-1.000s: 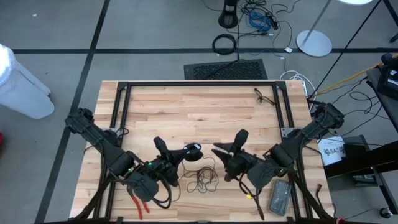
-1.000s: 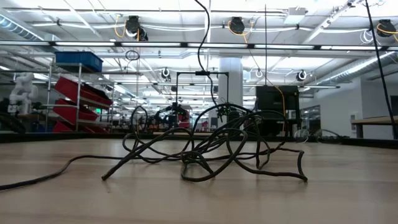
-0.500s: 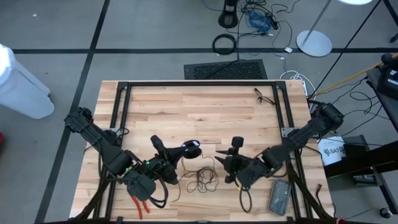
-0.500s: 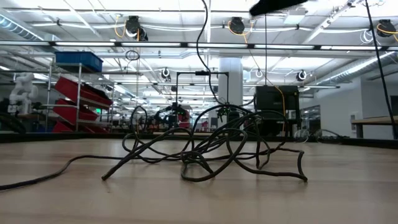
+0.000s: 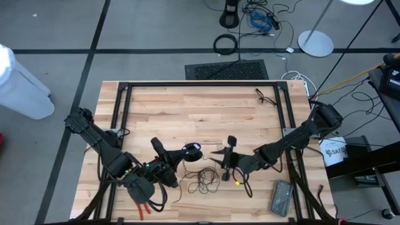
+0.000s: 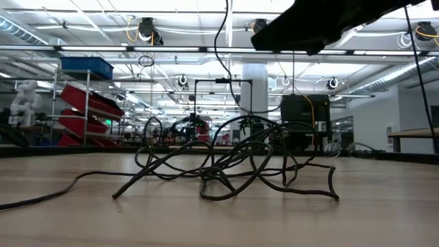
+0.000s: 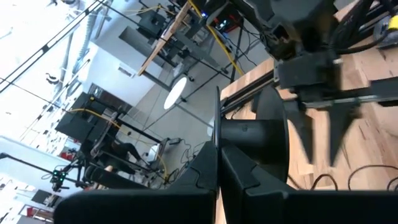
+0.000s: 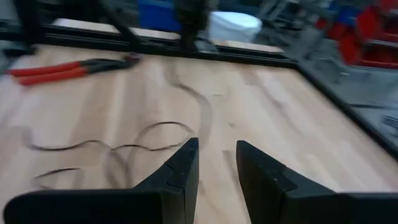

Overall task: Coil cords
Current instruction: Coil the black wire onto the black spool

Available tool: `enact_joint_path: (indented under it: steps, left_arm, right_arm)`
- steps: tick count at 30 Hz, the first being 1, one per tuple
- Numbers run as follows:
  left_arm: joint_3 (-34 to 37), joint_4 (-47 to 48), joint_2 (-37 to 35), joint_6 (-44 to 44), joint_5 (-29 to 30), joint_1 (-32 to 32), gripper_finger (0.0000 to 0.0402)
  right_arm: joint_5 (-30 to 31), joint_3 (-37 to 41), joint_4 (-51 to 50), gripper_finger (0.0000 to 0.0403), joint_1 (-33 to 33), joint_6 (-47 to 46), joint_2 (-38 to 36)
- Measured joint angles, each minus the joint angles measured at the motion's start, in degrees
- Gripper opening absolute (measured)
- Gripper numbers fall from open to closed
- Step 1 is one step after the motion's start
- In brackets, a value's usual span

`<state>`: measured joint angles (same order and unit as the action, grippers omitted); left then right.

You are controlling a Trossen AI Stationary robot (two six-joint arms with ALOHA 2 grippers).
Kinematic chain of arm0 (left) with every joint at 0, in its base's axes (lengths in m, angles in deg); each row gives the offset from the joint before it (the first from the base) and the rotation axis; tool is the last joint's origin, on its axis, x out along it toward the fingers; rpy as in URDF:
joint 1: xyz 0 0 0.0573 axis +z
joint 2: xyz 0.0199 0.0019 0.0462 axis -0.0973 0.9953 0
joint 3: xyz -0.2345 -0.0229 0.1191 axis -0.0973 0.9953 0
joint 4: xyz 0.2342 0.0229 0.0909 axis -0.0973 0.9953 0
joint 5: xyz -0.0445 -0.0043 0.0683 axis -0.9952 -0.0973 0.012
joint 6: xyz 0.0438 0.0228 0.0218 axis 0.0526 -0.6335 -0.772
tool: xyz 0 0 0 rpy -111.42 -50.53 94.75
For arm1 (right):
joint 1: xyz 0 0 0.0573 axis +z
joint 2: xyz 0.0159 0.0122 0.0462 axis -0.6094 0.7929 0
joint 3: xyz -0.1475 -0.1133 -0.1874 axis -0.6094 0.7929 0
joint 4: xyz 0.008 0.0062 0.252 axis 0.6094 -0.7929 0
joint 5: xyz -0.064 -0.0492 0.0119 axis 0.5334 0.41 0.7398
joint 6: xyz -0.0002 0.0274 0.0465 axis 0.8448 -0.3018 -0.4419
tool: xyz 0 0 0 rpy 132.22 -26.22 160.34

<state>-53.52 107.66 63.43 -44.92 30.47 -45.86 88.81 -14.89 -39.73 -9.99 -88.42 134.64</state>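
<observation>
**Both arms over a tangled cord, lower centre of the bench**

At the lower middle of the high view the cords (image 5: 201,178) lie as a loose black tangle on the bench (image 5: 200,112), nothing coiled yet. One strand runs up from the heap in the low view, and the round puck (image 5: 192,150) sits raised at the left gripper (image 5: 187,152), so that arm seems to hold the puck end up and clear of the heap, leaving slack to be gathered. Its fingers (image 7: 214,165) are clenched tight, apparently on the puck's rim. Just right of the tangle, the right gripper (image 5: 226,169) points nearly level to the left; its fingers (image 8: 180,168) stand part open with bare wood between them, grasping nothing, probably poised to take a loop. Red pliers (image 5: 139,206) lie at the lower left
</observation>
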Motion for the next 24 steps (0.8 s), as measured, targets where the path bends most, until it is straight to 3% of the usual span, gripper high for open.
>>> enact_joint_path:
  steps: [9,15,24]
  left_arm:
    - [0.0,-0.95,0.01,-0.02,-0.02,-0.03,0.0001]
    - [0.0,-1.03,0.02,-0.02,-0.04,0.0,0.0001]
    - [0.0,-1.19,0.02,-0.04,-0.2,0.0,0.0001]
  right_arm:
    - [-1.24,-0.03,10.38,0.0121,-1.8,0.93,9.14]
    - [-0.87,-3.11,11.61,0.014,-2.56,2.32,12.82]
    - [2.25,-5.46,10.72,0.012,-3.23,2.61,15.5]
